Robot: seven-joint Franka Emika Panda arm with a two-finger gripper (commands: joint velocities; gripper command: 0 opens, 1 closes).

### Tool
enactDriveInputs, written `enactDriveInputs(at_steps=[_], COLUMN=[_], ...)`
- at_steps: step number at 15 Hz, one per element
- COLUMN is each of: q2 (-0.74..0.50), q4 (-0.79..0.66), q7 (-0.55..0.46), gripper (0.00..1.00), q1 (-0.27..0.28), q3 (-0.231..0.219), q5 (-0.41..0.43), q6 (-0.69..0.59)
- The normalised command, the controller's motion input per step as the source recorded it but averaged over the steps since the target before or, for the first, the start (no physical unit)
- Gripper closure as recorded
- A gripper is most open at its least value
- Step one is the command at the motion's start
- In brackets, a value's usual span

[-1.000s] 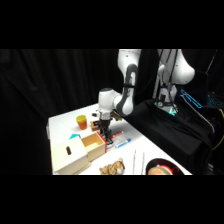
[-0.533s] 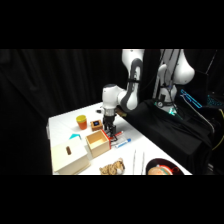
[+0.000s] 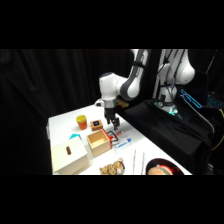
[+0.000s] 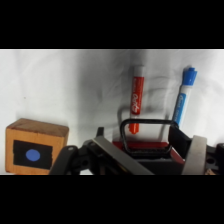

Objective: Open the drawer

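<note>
- gripper (image 3: 112,125) above drawer (image 3: 98,141) handle (image 4: 145,131); finger state: open
- drawer pulled out from cabinet (image 3: 69,156)
- red marker (image 4: 136,99) and blue marker (image 4: 183,97) beyond handle

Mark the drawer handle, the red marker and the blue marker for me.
drawer handle (image 4: 145,131): wrist view, top bar of the black wire loop.
red marker (image 4: 136,100): wrist view, middle of its barrel.
blue marker (image 4: 182,102): wrist view, white barrel below the blue cap.

White Franka Panda arm (image 3: 131,85) reaching down over the table from upper right, wrist bent vertical; black two-finger gripper (image 3: 113,122) pointing downward, its fingers open.
</note>
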Motion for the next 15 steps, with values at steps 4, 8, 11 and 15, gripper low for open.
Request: enactDriveInputs(at_steps=[4,8,11,15], q2=[-0.47,-0.38,-0.28,-0.19], q4=[-0.06,0.01,0.08,0.11], q7=[-0.07,0.02,0.08,0.14], gripper=[0.0,0.0,0.0,0.0], q1=[0.254,0.205,0.16,0.129], q3=[-0.249,-0.22,-0.171,-0.125], q5=[0.089,0.012,-0.036,-0.058], q6=[-0.45,-0.39,-0.33,-0.28])
